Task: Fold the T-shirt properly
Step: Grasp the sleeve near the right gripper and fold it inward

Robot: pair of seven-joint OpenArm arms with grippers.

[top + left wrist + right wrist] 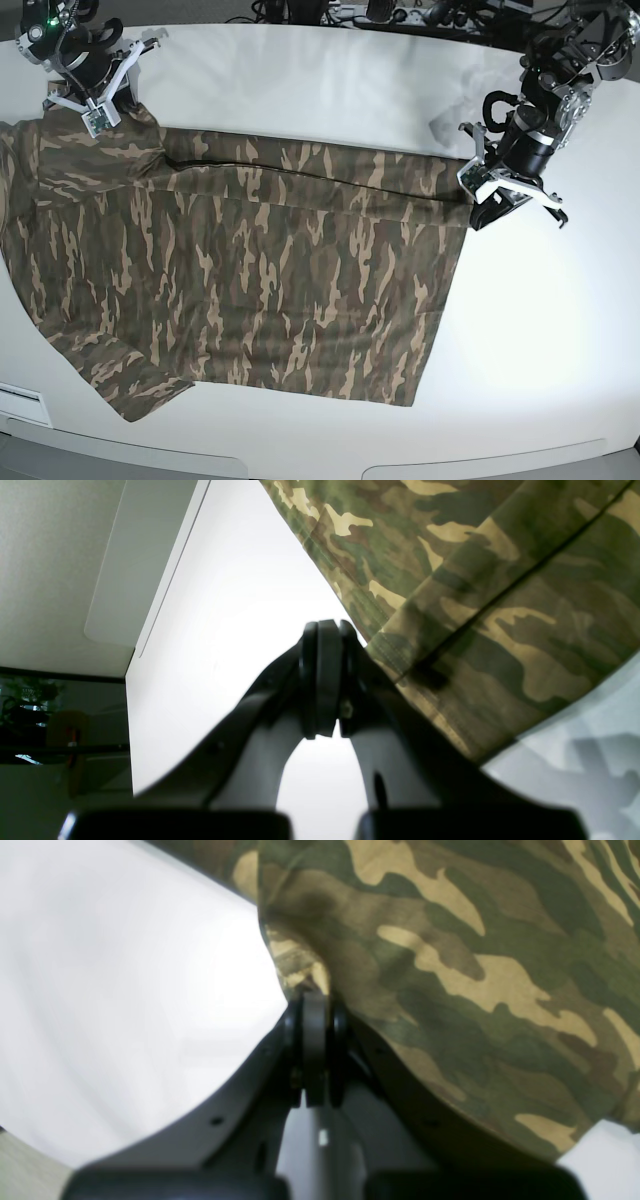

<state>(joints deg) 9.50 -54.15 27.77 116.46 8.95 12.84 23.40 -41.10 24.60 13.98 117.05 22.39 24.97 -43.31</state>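
I have only the right [97,100] tool clamped on the T-shirt's [250,270] bunched edge, so next I'd carry that edge in over the shirt with the right alone.

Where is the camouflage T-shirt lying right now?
In the base view, the T-shirt lies spread across the left and middle of the white table, between the two grippers at its far corners.

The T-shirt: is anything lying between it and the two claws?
Nothing visible. Only the right claw already meets the T-shirt, at a bunched edge; the left gripper is shut and empty, clear of the hem corner. Only bare white table surrounds the cloth.
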